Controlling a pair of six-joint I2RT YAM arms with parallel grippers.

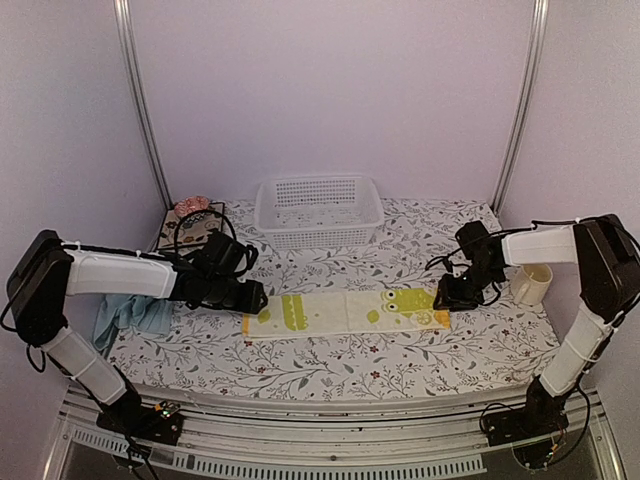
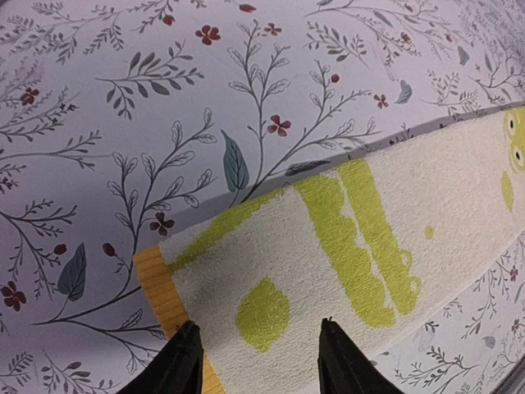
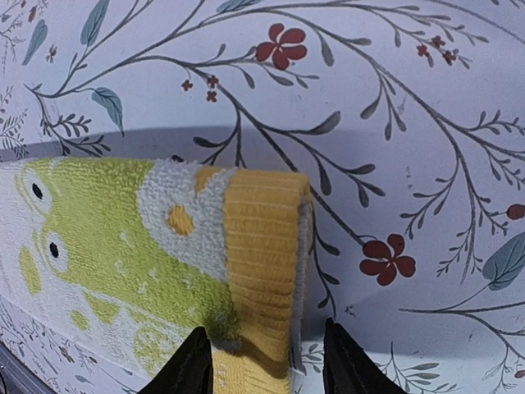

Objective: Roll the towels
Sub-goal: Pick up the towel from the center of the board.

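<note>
A long yellow-green and white terry towel (image 1: 345, 311) lies flat as a strip on the floral-printed surface (image 1: 330, 370), just in front of the white plastic lattice basket (image 1: 320, 228). The left claw (image 1: 258, 298) stands released over the strip's left end. The right claw (image 1: 442, 298), also released, straddles the right end, whose orange hem is folded over. A crumpled pale blue towel (image 1: 135, 315) lies well left of the basket.
</note>
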